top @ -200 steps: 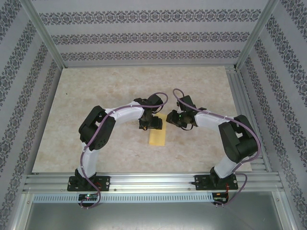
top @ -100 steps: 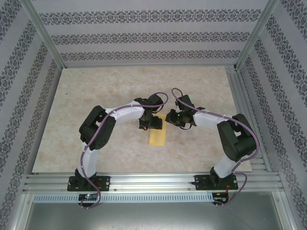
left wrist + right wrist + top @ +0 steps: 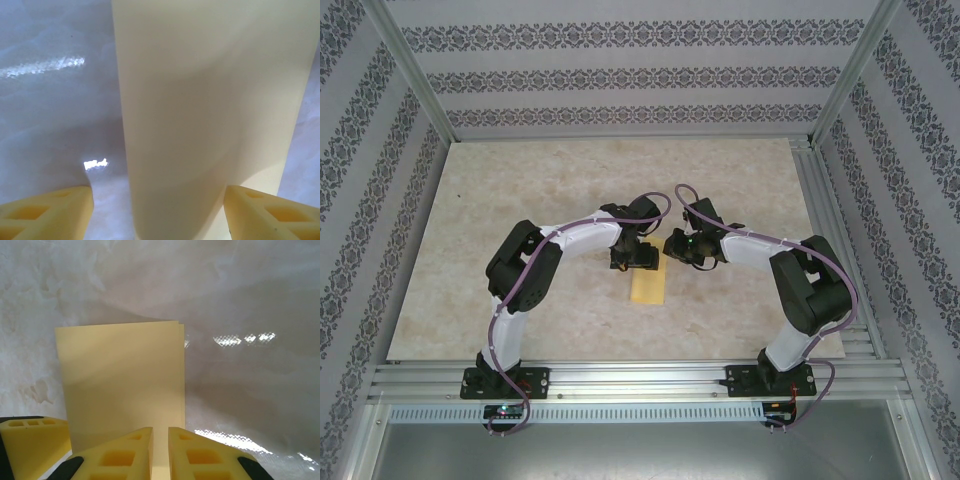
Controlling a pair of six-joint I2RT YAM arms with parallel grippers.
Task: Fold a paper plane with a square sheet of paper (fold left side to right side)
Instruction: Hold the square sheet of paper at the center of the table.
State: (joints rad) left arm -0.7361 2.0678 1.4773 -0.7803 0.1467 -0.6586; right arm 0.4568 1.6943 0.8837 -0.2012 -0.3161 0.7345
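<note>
While left fingers (image 3: 45, 210) gape astride the left edge of the matte, folded yellow paper (image 3: 210, 100), right fingers (image 3: 125, 455) nearly meet.

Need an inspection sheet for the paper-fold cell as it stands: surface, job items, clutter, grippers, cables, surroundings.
surface: pale marbled table, glossy, with glare spots.
job's things: square sheet of paper folded into a narrow two-layer strip, lying flat at centre; no plane shape yet.
clutter: nothing seen.
grippers: left gripper open, one finger left of the strip, the other over it; right gripper nearly shut over the strip's end, and whether it grips the paper cannot be told.
cables: purple cables run along both arms and loop at the wrists.
surroundings: patterned walls; aluminium frame along the near edge.
</note>
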